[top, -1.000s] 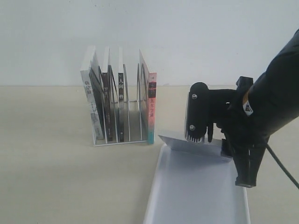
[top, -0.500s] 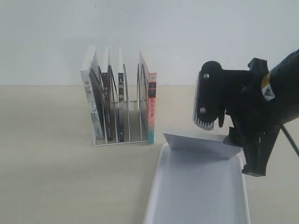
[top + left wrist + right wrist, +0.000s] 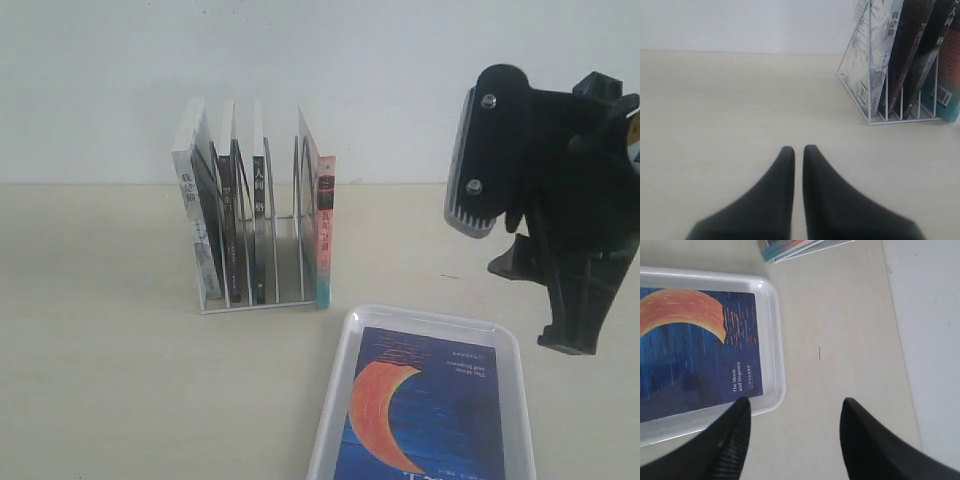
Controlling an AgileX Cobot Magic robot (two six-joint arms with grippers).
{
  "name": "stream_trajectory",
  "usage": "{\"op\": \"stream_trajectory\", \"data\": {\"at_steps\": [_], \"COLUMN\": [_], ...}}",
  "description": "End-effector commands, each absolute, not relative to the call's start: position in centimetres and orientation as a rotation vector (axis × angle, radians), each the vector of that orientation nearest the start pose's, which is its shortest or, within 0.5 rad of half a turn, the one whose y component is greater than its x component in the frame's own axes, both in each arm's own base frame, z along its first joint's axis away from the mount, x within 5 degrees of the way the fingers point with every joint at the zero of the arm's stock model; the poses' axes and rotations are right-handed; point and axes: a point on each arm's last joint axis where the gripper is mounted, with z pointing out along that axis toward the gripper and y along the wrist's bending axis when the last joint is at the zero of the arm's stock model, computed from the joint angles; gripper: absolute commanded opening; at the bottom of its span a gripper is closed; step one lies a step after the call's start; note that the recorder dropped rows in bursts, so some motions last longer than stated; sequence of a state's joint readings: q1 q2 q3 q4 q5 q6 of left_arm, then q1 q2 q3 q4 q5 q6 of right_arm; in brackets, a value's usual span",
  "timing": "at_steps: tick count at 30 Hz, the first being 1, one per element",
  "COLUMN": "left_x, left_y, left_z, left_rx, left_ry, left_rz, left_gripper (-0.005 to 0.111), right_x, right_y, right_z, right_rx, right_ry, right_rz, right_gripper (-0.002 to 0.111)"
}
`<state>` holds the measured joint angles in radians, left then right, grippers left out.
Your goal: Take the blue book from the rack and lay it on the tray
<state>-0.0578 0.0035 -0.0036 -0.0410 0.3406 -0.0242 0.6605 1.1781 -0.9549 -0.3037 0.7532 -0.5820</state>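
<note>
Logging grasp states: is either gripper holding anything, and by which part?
Nothing held. Right gripper open, left gripper shut and empty; the blue book lies in the tray.

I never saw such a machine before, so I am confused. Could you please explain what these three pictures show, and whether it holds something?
It is a robot with two arms, each ending in a two-finger gripper. One camera watches from outside; two sit on the wrists. On the table are a wire rack holding books and a white tray, where the blue book lies flat, front up. The right gripper is open, the left gripper shut; both are empty.
</note>
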Motion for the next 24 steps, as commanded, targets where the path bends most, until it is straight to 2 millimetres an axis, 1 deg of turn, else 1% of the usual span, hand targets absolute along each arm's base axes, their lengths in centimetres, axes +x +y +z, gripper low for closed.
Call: {"op": "stream_trajectory", "data": {"at_steps": [1, 4, 5, 6, 8, 9, 13, 17, 20, 24], "left_x": [5.4, 5.4, 5.4, 5.4, 5.4, 5.4, 5.4, 5.4, 5.4, 5.4], "left_y": [-0.4, -0.4, -0.4, -0.4, -0.4, -0.4, -0.4, -0.4, -0.4, -0.4], "left_z": [18.3, 18.3, 18.3, 18.3, 18.3, 18.3, 18.3, 18.3, 18.3, 18.3], "left_rx": [-0.006, -0.006, -0.006, -0.006, -0.006, -0.006, -0.006, -0.006, -0.006, -0.006], "left_ry": [1.821, 1.821, 1.821, 1.821, 1.821, 1.821, 1.821, 1.821, 1.821, 1.821], "left_rz": [-0.100, -0.100, -0.100, -0.100, -0.100, -0.100, -0.100, -0.100, -0.100, -0.100], "left_gripper": [0.006, 0.006, 0.006, 0.006, 0.006, 0.006, 0.006, 0.006, 0.006, 0.006], "right_x": [18.9, 18.1, 17.9, 17.5, 16.7, 16.2, 14.2, 12.7, 12.2, 12.1], "right_y": [12.4, 12.0, 12.0, 11.9, 11.8, 11.7, 11.6, 11.8, 11.8, 11.7], "right_z": [33.6, 34.7, 35.1, 35.4, 36.2, 36.5, 37.5, 38.2, 38.5, 38.6], "right_rx": [-1.483, -1.351, -1.302, -1.245, -1.147, -1.105, -0.867, -0.723, -0.696, -0.695], "right_ry": [1.832, 1.844, 1.846, 1.854, 1.868, 1.876, 1.985, 2.041, 2.038, 2.035], "right_rz": [-0.292, -0.220, -0.179, -0.126, -0.018, 0.041, 0.355, 0.605, 0.668, 0.671], "right_gripper": [0.051, 0.051, 0.047, 0.039, 0.016, 0.001, 0.001, 0.001, 0.001, 0.001]}}
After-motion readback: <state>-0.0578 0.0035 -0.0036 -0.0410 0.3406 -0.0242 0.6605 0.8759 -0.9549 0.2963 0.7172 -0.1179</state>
